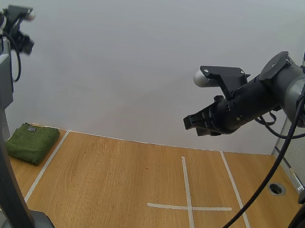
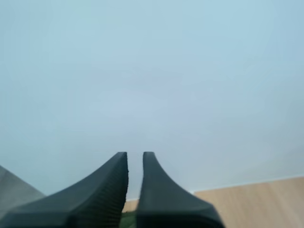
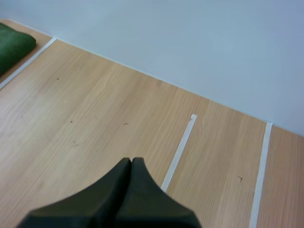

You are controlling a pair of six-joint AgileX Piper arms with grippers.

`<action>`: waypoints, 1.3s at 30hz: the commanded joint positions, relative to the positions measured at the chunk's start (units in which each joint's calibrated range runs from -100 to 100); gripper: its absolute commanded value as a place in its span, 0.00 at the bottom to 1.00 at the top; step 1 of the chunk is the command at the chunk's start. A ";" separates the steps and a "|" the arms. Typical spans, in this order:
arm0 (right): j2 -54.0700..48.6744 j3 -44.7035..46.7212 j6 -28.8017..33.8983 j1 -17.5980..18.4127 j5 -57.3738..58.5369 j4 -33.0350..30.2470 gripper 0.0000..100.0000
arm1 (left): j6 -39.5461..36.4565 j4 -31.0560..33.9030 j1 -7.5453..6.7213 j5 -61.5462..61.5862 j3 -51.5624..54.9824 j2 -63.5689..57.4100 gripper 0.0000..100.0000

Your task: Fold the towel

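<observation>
1. One green towel (image 1: 32,142), folded into a thick pad, lies on the table (image 1: 109,194) well left of the tape cross (image 1: 188,206).
2. Right gripper (image 3: 131,160) hangs high above the tape cross, fingers pressed together, empty.
3. Left gripper (image 2: 135,154) is raised far left of the tape cross; a wide gap parts its fingers.

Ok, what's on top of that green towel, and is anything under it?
On the green towel sits a small dark tag, near its back edge. It lies folded on the table, left of a white tape line. Anything beneath or inside the folds is covered.
</observation>
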 commanded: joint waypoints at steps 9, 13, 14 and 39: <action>-0.75 -0.02 0.11 -0.17 -16.75 10.20 0.00 | -13.67 -1.32 -11.06 -2.49 13.67 -18.98 0.00; -0.75 -0.02 0.75 -0.17 -19.96 10.20 0.00 | -17.31 3.09 -18.23 -10.93 19.89 -20.39 0.00; -0.75 -0.02 1.67 -0.17 -20.20 10.20 0.00 | -18.14 3.41 -19.74 -12.36 21.29 -20.66 0.00; -17.26 -0.03 7.60 -0.17 -47.01 12.41 0.00 | -19.63 1.09 -27.16 -53.74 73.96 -74.51 0.00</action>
